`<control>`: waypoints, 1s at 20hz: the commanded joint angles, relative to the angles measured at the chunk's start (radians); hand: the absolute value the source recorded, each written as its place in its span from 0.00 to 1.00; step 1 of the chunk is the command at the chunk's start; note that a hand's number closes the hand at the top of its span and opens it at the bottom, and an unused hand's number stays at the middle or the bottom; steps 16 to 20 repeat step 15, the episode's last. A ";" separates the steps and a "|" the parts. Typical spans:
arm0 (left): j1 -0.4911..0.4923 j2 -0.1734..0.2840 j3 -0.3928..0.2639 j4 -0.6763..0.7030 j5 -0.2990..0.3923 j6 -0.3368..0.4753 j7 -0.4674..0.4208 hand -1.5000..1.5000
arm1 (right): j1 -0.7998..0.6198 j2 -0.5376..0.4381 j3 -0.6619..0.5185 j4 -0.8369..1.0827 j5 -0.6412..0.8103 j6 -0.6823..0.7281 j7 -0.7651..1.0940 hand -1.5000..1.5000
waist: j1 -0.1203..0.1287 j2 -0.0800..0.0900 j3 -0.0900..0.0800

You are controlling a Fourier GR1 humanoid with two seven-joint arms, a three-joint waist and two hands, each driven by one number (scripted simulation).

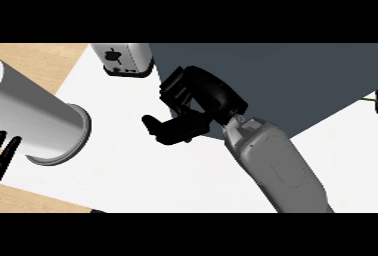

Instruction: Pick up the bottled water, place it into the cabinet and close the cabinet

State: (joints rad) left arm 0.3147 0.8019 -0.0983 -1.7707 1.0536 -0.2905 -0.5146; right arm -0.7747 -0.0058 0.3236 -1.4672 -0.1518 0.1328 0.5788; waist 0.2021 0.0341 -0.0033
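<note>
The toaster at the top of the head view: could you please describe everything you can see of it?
The silver metallic toaster stands at the top of the view, a boxy body with shiny side panels, a dark base and a black lever or knob on its near face. Its upper part is cut off by the view's edge. It appears to rest upright on the white counter top, right beside the dark grey panel. Nothing else touches it; the robot's black right hand is below it, apart from it.
</note>
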 commanded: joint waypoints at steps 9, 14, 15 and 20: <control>0.028 0.006 0.033 0.020 0.008 -0.024 -0.007 0.00 | -0.218 0.006 -0.111 0.290 -0.052 -0.280 -0.139 0.00 | -0.036 0.009 0.001; 0.040 -0.018 0.026 0.019 0.005 -0.021 -0.022 0.00 | -0.295 0.006 -0.067 0.367 -0.140 -0.361 -0.186 0.00 | -0.047 0.007 0.000; 0.048 -0.008 0.036 0.007 0.000 -0.032 -0.026 0.00 | -0.296 0.006 -0.045 0.395 -0.158 -0.386 -0.200 0.00 | -0.035 0.005 0.000; 0.048 -0.008 0.036 0.007 0.000 -0.032 -0.026 0.00 | -0.296 0.006 -0.045 0.395 -0.158 -0.386 -0.200 0.00 | -0.035 0.005 0.000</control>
